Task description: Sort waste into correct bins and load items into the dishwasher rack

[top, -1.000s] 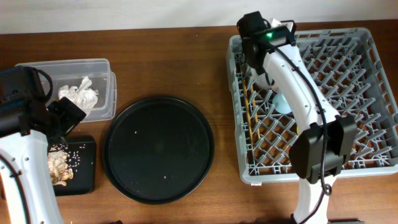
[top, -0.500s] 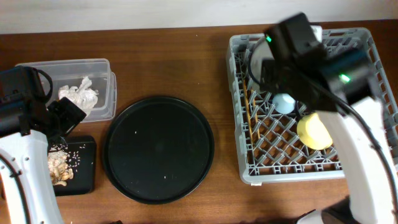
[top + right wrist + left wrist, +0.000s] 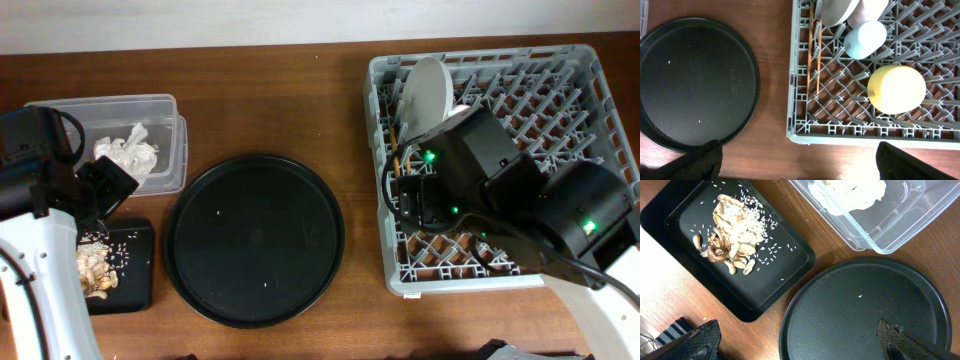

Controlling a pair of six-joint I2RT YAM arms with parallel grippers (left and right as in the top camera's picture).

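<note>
Chopsticks [image 3: 813, 50] run front-to-back beside rack [image 3: 791, 90] wall; left end effector [image 3: 797, 345], right end effector [image 3: 799, 162] released.

Dishwasher rack [image 3: 590, 80]: middle hidden under right arm [image 3: 520, 200]
Pink cup [image 3: 867, 11]: cropped by top edge
Clear tub [image 3: 910, 210]: far end cropped

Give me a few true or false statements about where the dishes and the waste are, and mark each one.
The round black tray holds no dishes. True.
The yellow-green bowl sits in the dishwasher rack. True.
The crumpled napkin lies on the round black tray. False: it is in the clear tub.
The food scraps lie in the rectangular black tray. True.
The chopsticks lie on the round black tray. False: they lie in the rack.
</note>
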